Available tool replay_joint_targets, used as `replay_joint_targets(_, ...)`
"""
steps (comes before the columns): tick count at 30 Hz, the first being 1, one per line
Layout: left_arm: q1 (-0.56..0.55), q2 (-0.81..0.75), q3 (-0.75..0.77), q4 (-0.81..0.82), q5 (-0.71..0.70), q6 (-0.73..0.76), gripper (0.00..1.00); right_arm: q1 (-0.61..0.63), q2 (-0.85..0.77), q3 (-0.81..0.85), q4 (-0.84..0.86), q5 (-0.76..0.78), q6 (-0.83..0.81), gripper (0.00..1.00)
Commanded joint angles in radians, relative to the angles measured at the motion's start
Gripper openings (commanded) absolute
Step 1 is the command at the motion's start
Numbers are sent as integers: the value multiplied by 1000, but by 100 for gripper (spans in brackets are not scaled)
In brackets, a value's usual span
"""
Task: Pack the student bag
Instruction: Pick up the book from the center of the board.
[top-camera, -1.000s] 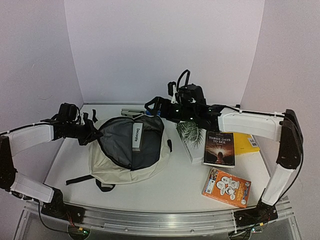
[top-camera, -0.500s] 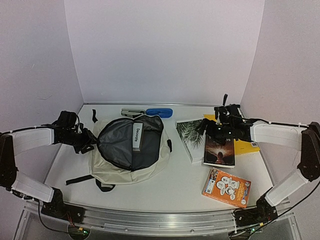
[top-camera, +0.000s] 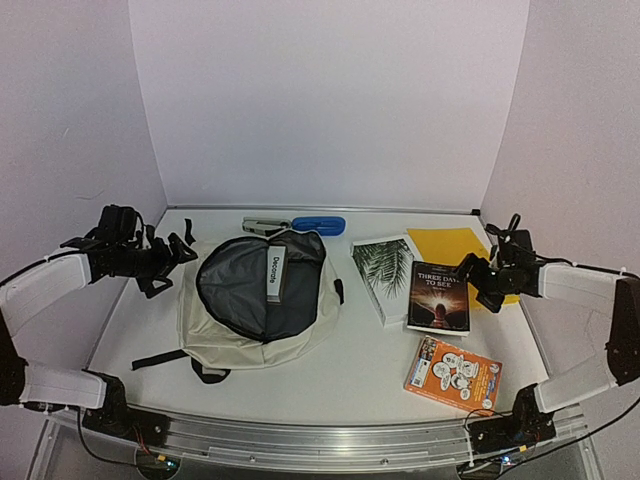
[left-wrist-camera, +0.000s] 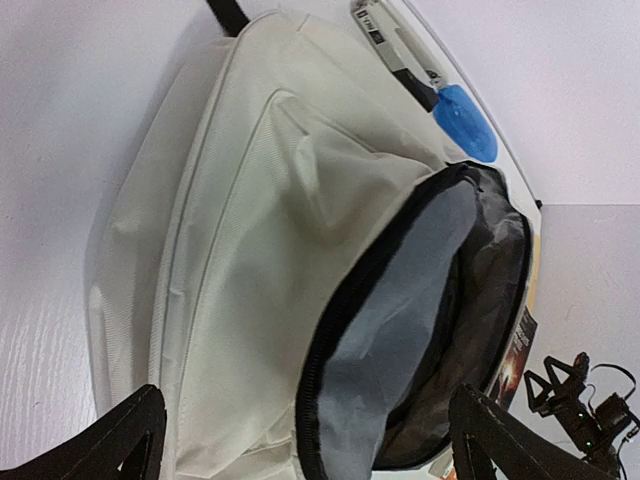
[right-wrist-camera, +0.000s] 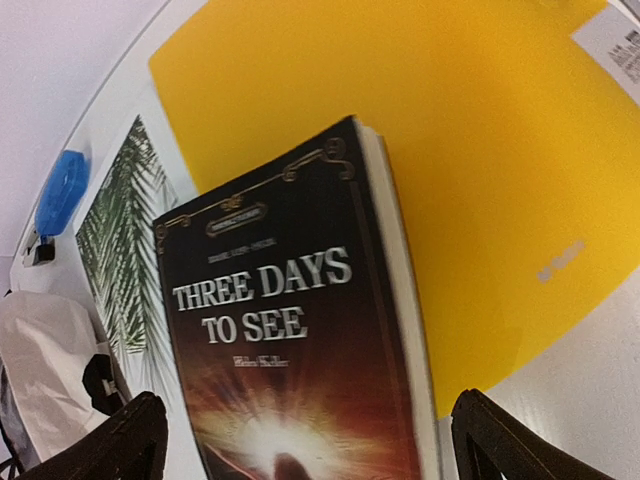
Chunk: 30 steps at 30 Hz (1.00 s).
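The student bag (top-camera: 235, 335) is a cream backpack lying left of centre, its main mouth unzipped and showing dark grey lining (left-wrist-camera: 400, 330). A white-spined book labelled "Decorate" (top-camera: 275, 273) stands inside it. My left gripper (top-camera: 172, 265) hangs open just left of the bag, touching nothing; in the left wrist view the left gripper (left-wrist-camera: 305, 405) has the bag's mouth between its spread fingers. My right gripper (top-camera: 478, 283) stands open at the right edge of the black book "Three Days to See" (top-camera: 438, 297). In the right wrist view the right gripper (right-wrist-camera: 305, 400) is above the black book (right-wrist-camera: 290, 350).
A white palm-leaf book (top-camera: 383, 275) lies left of the black one, a yellow folder (top-camera: 450, 245) behind it, an orange book (top-camera: 452, 374) at the front right. A blue case (top-camera: 318, 225) and a stapler (top-camera: 262, 226) sit by the back wall.
My left gripper has opened, let go of the bag's rim and drawn back left. The right arm has swung from above the bag over to the black book, still open.
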Motion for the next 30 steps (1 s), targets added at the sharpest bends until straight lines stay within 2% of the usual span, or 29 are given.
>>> replay_joint_targets(1,5,-61,65,22,64,19,100,-98,-51,-85,-20,-40,-42,98)
replay_joint_targets(5,5,-80,76,63,127,18,100,-121,-32,-133,56,-129,-44,98)
replay_joint_targets(8,5,-84,80,118,199,7,100,-121,-18,-187,177,-221,-24,93)
replay_joint_targets(11,5,-98,84,172,267,-11,100,-121,29,-201,217,-250,-25,79)
replay_joint_targets(14,5,-111,91,180,281,-8,100,-121,58,-217,242,-266,-22,70)
replay_joint_targets(19,4,-108,94,171,295,0,100,-143,104,-237,292,-302,20,39)
replay_joint_targets(21,5,-106,94,173,296,-1,100,-150,102,-241,293,-300,24,32)
replay_joint_targets(23,4,-103,88,185,299,-2,100,-150,82,-262,295,-277,38,21)
replay_joint_targets(27,5,-83,84,200,317,-6,100,-150,30,-291,296,-277,68,10)
replay_joint_targets(30,5,-72,86,211,334,-7,100,-150,-37,-305,295,-283,107,7)
